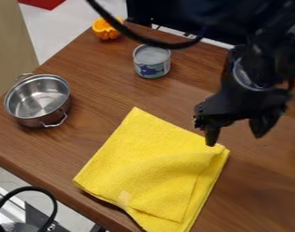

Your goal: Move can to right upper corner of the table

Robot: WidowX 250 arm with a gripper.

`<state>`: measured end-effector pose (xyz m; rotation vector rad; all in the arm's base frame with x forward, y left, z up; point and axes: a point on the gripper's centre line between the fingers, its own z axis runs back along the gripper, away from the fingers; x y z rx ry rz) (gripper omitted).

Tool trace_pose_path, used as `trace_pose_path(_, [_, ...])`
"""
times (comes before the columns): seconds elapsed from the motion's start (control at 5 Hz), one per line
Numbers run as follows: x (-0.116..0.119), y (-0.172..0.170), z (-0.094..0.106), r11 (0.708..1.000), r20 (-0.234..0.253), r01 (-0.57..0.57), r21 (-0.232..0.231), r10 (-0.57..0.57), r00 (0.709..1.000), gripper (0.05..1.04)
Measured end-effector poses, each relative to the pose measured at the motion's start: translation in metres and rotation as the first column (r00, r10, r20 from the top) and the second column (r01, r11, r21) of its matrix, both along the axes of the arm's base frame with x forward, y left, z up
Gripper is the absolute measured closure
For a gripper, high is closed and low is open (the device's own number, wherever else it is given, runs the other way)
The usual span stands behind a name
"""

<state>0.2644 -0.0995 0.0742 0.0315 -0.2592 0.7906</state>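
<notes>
Can (152,61) upright on the wood table (107,68), toward the far edge, upper middle of my camera view. Orange piece (105,29) near the far-left corner. Steel two-handled pot (38,99) by the left edge. Folded yellow cloth (152,167) at lower center. I've got the gripper (235,133) at right, near the cloth's right corner, fingers wide apart, nothing between them.

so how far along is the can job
Nothing looks done: the can stands near the far edge of the table, well left of its upper right corner. Nothing is in hand: the gripper's jaws are open and empty. Grasping, carrying and placing it remain.
</notes>
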Motion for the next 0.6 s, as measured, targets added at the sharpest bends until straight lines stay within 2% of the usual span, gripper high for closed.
trace_pose_path(0.2, [0.022, 0.024, -0.001, 0.992, 0.037, -0.129, -0.006, 0.129, 0.991, 0.085])
trace_pose_path(0.4, [0.045, 0.039, 0.0, 0.971, 0.063, -0.237, 0.001, 0.237, 0.969, 0.085])
trace_pose_path(0.6, [0.064, 0.042, 0.003, 0.959, 0.079, -0.283, -0.006, 0.282, 0.956, 0.085])
